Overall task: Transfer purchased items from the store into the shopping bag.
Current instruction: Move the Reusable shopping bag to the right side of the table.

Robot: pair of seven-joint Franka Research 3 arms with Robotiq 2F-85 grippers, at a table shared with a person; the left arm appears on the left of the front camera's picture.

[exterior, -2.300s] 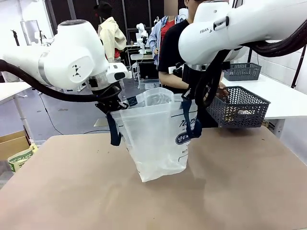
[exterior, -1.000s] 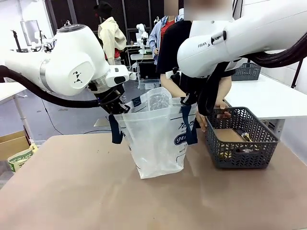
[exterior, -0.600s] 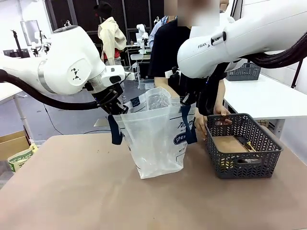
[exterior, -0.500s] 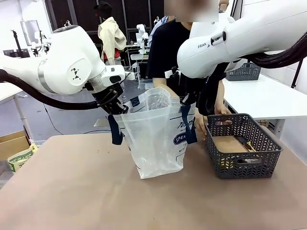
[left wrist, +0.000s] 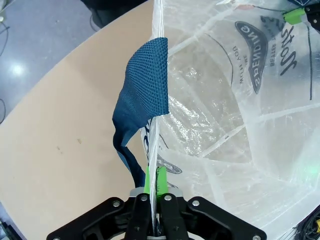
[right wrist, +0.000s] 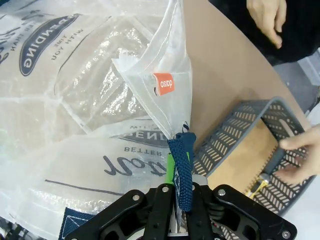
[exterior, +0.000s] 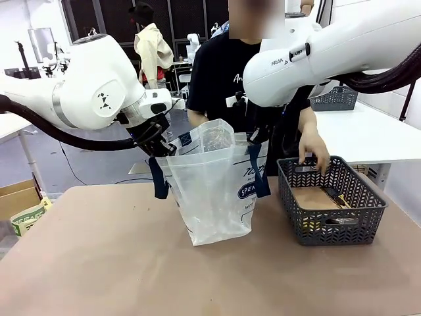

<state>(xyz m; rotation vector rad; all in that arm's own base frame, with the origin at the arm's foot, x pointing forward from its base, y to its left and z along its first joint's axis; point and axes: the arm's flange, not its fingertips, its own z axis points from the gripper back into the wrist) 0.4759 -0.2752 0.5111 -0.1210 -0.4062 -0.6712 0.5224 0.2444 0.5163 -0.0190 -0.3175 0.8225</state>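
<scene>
Moved: basket onto table | your left end effector, right end effector: clenched on bag | basket lies right, nearest your right arm.

The navy oval logo on the shopping bag reads "SPENDING", with "BETTER" printed beside it; the front view shows its letters "SPEN". A small orange tag on the bag's side seam reads "daiso", upside down in the right wrist view. The right arm carries the dark letters "FRA".
</scene>
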